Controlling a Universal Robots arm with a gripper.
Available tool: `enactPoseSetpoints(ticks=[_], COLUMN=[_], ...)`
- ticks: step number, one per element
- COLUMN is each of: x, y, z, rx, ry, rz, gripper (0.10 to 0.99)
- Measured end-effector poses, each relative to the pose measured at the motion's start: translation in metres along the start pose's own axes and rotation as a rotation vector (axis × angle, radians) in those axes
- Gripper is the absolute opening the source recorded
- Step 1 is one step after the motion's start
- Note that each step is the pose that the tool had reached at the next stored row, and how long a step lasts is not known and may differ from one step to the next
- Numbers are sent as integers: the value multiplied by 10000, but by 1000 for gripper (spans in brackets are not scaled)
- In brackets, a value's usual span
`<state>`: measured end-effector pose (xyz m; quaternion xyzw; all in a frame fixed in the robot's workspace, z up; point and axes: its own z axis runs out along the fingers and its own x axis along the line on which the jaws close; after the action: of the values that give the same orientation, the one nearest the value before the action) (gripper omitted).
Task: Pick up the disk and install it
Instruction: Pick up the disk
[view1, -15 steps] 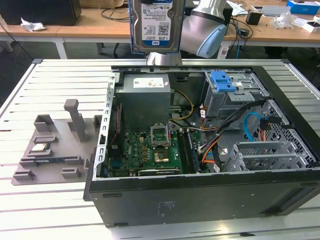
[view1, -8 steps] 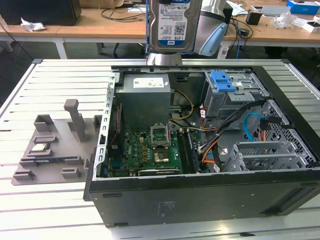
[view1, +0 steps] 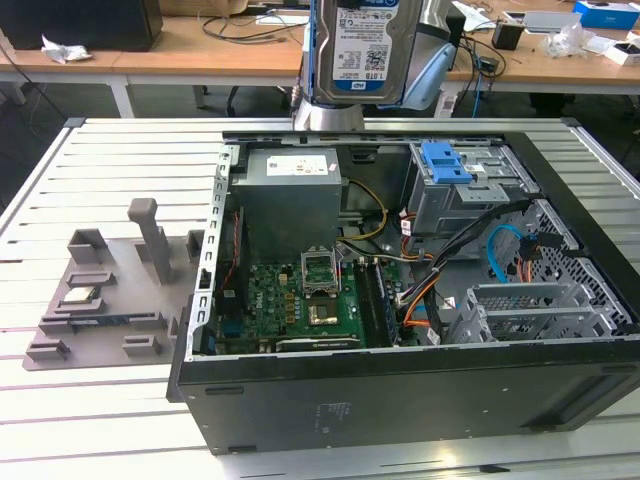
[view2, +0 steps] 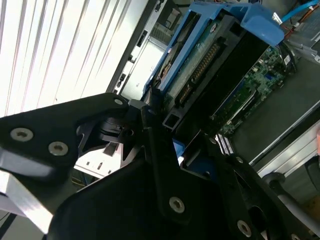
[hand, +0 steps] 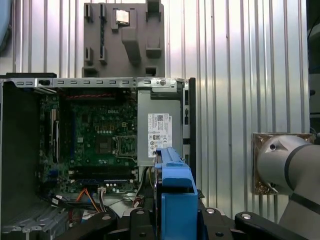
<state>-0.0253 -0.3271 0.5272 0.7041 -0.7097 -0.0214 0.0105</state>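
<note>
Pickup is done: the end effector is clamped on the disk, held high above the open computer case by the worktop's arm-side edge. Installation apparently remains.

On table: case, fixture at exterior view's left of it; disk above case far edge.

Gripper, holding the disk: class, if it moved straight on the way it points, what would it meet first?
Probably the grey power supply in the open computer case: the gripper holds the disk pointing down over it. Depth is unclear; the cables beside it are possible.
</note>
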Motion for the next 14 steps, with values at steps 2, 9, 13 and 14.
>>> enactPoseSetpoints(ticks=[2, 9, 13, 14], x=[0, 26, 109, 129], y=[-5, -7, -7, -8], z=[0, 0, -1, -1], rx=[0, 0, 0, 0], ry=[0, 2, 3, 2], rz=[2, 0, 0, -1], gripper=[369, 369, 369, 369])
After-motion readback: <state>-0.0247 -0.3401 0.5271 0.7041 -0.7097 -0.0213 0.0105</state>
